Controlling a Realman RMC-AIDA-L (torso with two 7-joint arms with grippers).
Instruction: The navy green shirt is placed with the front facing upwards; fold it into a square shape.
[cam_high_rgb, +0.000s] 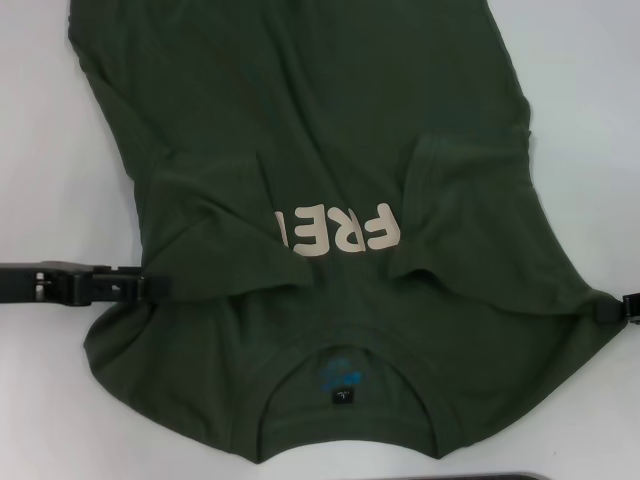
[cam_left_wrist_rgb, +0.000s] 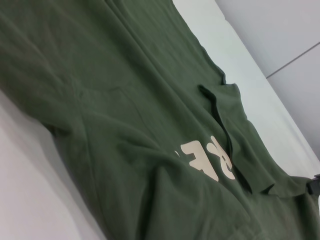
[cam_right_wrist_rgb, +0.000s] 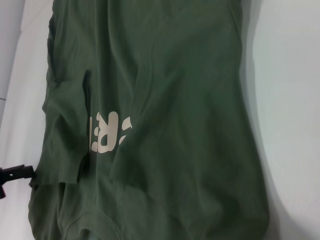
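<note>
The shirt is laid flat on the white table, collar nearest the robot, both sleeves folded in over the lettering. The left gripper is seen at the shirt's left edge, the right gripper at the right edge; the left's grip cannot be told, the right grips the cloth.

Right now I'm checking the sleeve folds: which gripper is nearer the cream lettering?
Left. The left gripper sits at the shirt's edge, beside the cream lettering; the right gripper is farther, at the opposite edge.
</note>
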